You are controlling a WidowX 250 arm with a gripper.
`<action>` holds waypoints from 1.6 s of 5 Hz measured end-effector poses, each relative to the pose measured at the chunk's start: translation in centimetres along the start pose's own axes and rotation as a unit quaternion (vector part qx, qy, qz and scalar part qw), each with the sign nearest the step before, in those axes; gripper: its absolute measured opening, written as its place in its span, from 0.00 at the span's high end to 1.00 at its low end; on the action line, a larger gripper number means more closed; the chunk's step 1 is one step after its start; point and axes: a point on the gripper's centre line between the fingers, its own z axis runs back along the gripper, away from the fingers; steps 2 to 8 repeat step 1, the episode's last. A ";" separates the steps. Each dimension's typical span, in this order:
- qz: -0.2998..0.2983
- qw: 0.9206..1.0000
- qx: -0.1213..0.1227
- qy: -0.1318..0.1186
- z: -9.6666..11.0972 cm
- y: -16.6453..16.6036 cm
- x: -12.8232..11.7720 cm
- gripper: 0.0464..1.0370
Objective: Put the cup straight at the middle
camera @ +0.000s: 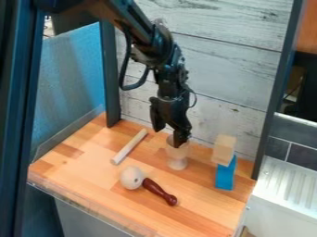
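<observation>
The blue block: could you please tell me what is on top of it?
A pale wooden block appears to rest on the blue block, covering much of its upper end; what it covers cannot be seen.

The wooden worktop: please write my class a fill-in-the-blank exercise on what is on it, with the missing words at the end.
1. At the mouth of the cup is the robot's ____, with its fingers apart.
2. The pale block rests on top of a lower block coloured ____.
3. In the camera view, the pale rod lies to the ____ of the cup.
4. The round pale head has a handle coloured dark ____.

Missing words: gripper; blue; left; red.
</observation>
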 end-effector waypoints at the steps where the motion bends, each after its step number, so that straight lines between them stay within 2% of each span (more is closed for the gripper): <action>1: 0.021 0.999 -0.003 -0.028 3.0 2.2 -0.7 0.04; 8: 0.021 0.999 -0.003 -0.028 3.0 2.2 -0.7 0.04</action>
